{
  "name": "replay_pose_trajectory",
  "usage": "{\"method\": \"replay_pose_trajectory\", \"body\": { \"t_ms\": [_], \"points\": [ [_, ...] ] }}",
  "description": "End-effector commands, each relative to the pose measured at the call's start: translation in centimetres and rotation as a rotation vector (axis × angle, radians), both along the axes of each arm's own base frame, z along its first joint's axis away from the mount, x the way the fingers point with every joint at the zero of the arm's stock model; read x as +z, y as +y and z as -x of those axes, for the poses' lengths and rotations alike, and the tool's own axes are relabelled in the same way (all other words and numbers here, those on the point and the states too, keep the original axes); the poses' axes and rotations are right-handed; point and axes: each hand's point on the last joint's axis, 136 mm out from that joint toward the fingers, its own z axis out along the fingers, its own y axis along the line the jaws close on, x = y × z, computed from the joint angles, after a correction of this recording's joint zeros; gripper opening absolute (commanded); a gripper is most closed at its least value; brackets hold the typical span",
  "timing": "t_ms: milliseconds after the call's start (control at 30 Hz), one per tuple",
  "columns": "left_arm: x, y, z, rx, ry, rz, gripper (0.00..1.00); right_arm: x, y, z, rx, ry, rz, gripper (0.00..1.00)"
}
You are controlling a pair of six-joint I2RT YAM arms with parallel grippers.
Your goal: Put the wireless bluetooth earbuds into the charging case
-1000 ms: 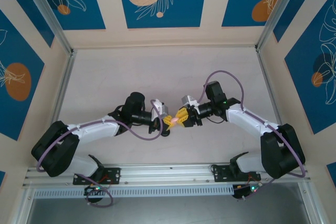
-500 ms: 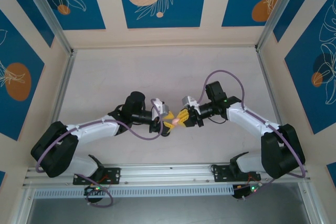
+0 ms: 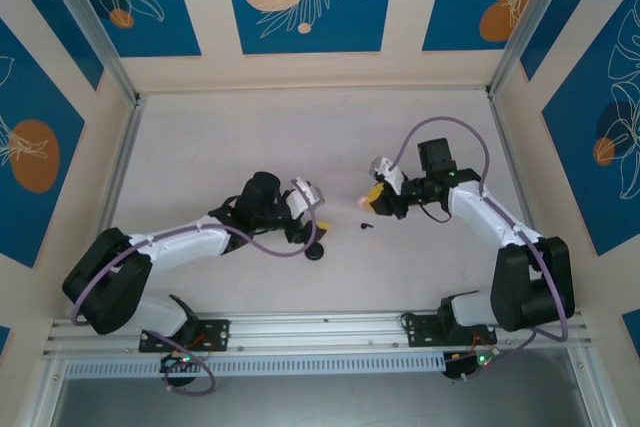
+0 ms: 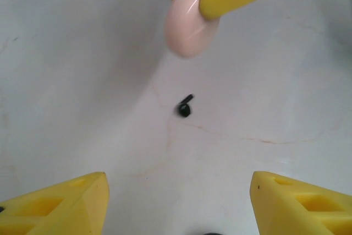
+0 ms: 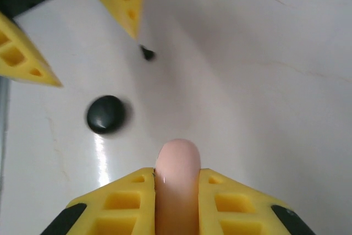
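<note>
"Gripping the pale pink round case (image 5: 177, 158) in my right claw (image 5: 176, 175), pinched tight on both sides."
"Left one?"
"Left claw (image 4: 177, 202) spread apart, nothing in it. Black earbud (image 4: 184, 107) lies on the tabletop (image 3: 220, 147) between my claws, touching neither. Black round case (image 5: 105, 114) sits near the left claw."
</note>
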Motion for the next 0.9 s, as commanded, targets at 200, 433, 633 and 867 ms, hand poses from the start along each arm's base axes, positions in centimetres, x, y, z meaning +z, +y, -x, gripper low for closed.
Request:
{"method": "replay_pose_trajectory", "body": {
  "t_ms": [200,433,633,867],
  "points": [
    [-2.5,1.8,-2.3,0.182,0.128,-0.225,0.66,-2.0,-4.2,-3.3,-0.211,0.213,0.056,0.13],
    [-3.9,2.2,-1.7,0.178,0.211,-0.337,0.65,-4.8,-6.7,-5.4,-0.318,0.318,0.140,0.13],
    [-4.8,2.7,-0.7,0.169,0.271,-0.435,0.63,-7.1,-7.6,-6.5,-0.354,0.432,0.191,0.13],
    [-5.5,2.9,1.0,0.163,0.346,-0.544,0.61,-8.6,-7.9,-7.6,-0.378,0.509,0.227,0.12]
  ]
}}
